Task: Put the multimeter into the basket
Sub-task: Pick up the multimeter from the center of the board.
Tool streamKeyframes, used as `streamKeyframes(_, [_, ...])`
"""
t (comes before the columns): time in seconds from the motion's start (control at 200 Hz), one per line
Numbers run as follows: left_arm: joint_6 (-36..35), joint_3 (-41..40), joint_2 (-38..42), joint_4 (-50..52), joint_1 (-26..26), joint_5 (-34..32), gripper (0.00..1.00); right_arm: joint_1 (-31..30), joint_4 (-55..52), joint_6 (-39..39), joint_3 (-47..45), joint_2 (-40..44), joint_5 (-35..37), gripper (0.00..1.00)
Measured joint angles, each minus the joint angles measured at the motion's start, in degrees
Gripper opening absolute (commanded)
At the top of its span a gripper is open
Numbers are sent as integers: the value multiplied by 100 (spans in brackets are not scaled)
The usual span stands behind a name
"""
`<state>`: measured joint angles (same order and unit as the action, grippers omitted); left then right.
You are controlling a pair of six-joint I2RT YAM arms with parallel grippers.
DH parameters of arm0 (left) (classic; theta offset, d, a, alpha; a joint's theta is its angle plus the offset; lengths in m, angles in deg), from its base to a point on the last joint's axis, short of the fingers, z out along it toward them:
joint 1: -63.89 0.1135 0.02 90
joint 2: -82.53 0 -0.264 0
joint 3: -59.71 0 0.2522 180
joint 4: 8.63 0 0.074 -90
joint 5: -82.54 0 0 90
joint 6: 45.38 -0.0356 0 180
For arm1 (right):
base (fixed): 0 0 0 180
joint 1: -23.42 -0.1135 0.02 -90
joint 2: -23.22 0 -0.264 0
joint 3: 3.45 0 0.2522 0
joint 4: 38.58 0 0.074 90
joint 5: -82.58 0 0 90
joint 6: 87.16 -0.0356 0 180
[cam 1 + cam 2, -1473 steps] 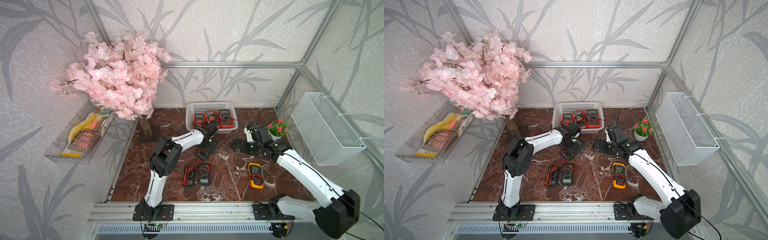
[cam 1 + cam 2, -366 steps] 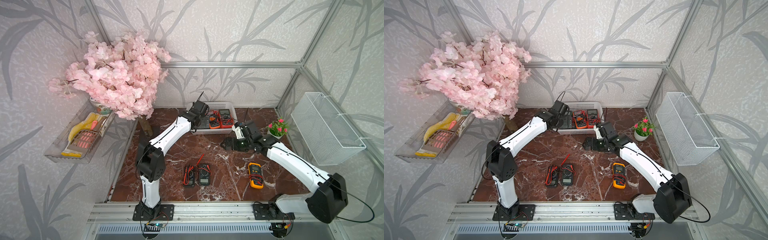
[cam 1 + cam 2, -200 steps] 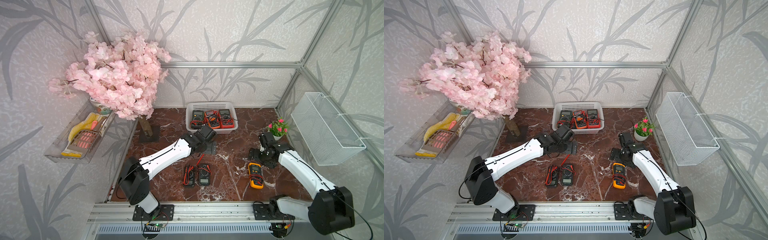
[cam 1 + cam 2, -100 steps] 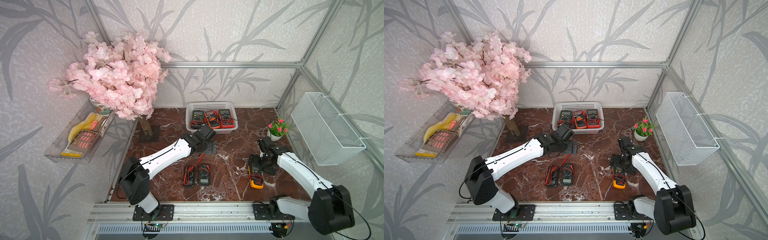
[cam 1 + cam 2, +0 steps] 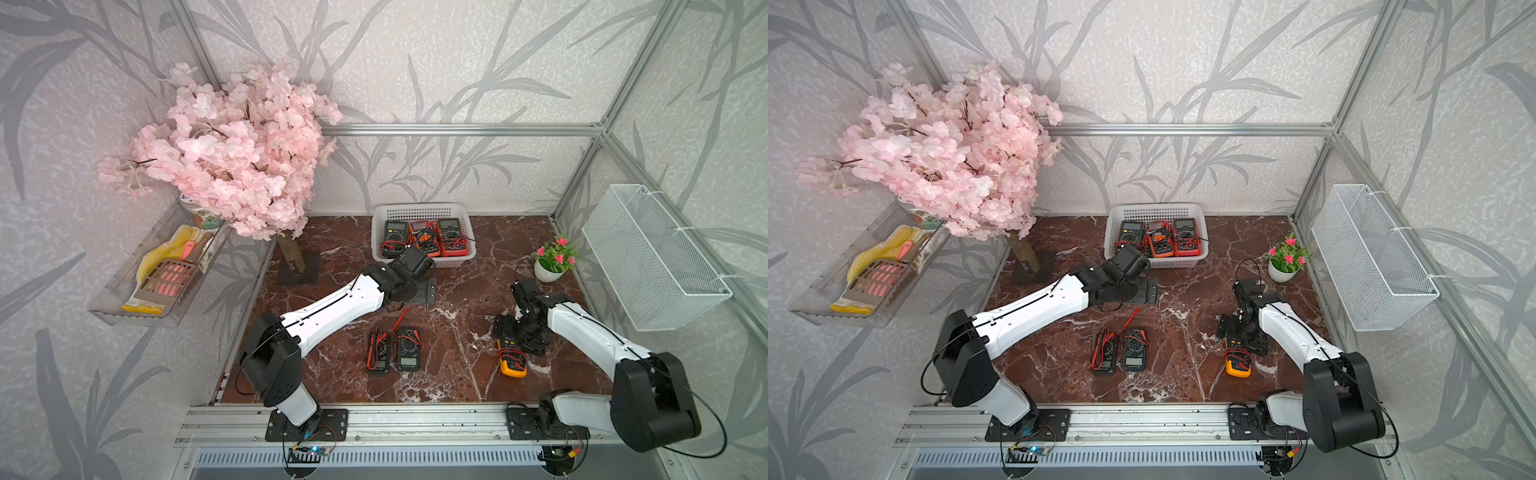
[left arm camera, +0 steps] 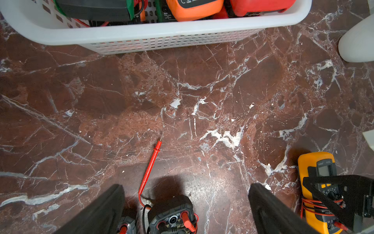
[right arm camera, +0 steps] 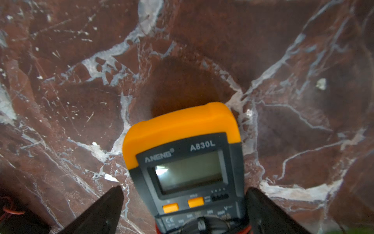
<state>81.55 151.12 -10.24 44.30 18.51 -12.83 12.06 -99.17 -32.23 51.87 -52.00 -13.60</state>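
An orange and black plastic multimeter (image 5: pixel 512 360) with red wires wound round it is seen lying flat on the dark red marble surface (image 5: pixel 457 376). It is near the front, on the right side. It is well apart from the white plastic basket with holes in its sides (image 5: pixel 419 208), which is set at the back of the surface.

The right tool (image 7: pixel 185 189) is held low over this multimeter. Its jaws are spread wide, with 1 on each side of the multimeter's body. A thin gap is seen at 1 side. At the other side it cannot be told if the jaw is touching.

The left tool (image 6: pixel 185 187) is held above the surface just in front of the basket. Its jaws are wide and nothing is gripped between them.

At least 4 things are laid in the basket, with a black multimeter (image 5: pixel 394 230), an orange multimeter (image 5: pixel 426 245) and a red multimeter (image 5: pixel 451 240) on top. A small black multimeter with wires on top (image 5: pixel 376 352) and a second small black multimeter (image 5: pixel 408 350) are laid side by side in the middle of the surface. A thin red probe (image 5: pixel 401 318) is stretched out from them.
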Motion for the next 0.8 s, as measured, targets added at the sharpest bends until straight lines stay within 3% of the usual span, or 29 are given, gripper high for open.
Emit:
streamKeyframes(0.4, [323, 0, 0, -4, 72, -269, 100, 0, 197, 42, -20, -319, -214, 70])
streamKeyframes(0.805, [1075, -227, 367, -221, 647, -562, 100, 0, 195, 39, 92, -334, -334, 64])
